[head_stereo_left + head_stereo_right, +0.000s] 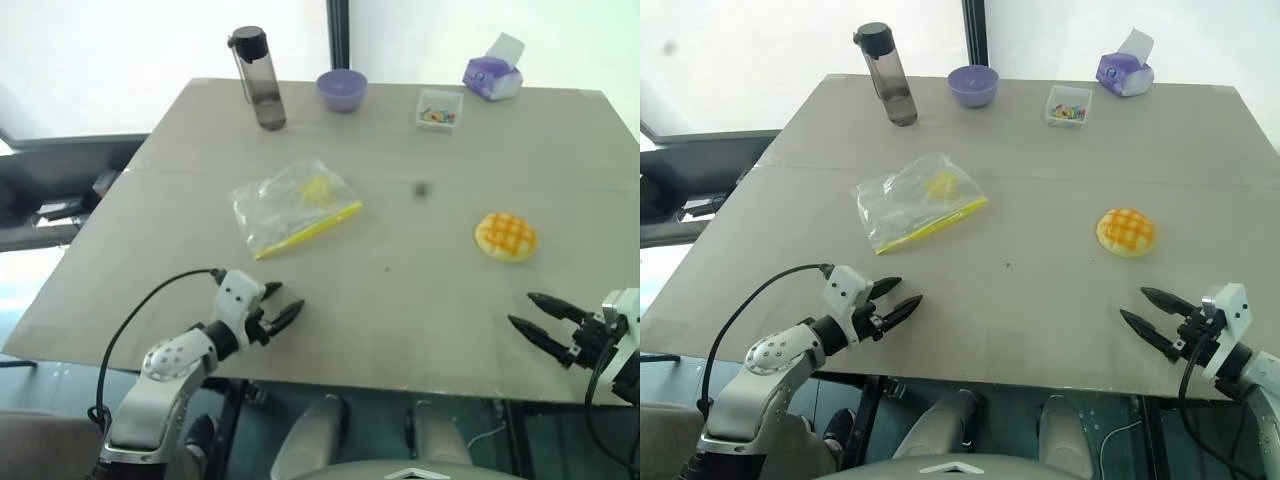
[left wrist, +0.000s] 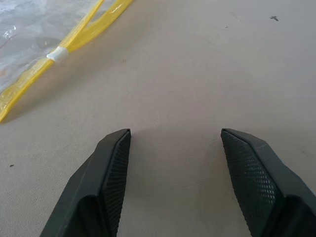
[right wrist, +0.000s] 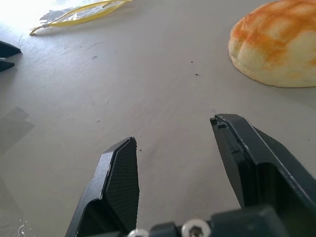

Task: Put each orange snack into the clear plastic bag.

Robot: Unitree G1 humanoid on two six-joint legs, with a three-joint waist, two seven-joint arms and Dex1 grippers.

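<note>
Bun sits on the surface, right side, domed, grid top up, nothing touching it. Bag lies flat left of centre, well apart from the bun, yellow strip along its near edge; a pale yellow patch shows through the plastic, can't tell what it is.

Left gripper hovers over the near left edge of the surface, jaws spread, nothing between them, pointing forward and toward the middle. In its wrist view the bag's yellow strip with a white slider lies just ahead, apart from the fingers.

Right gripper is at the near right edge, jaws spread, empty, pointing in toward the left. The bun is ahead of it, near but not touching; its wrist view shows the bun beyond the tips.

Far edge of the surface, left to right: dark bottle upright, purple bowl, small clear box of coloured bits, purple tissue pack.
</note>
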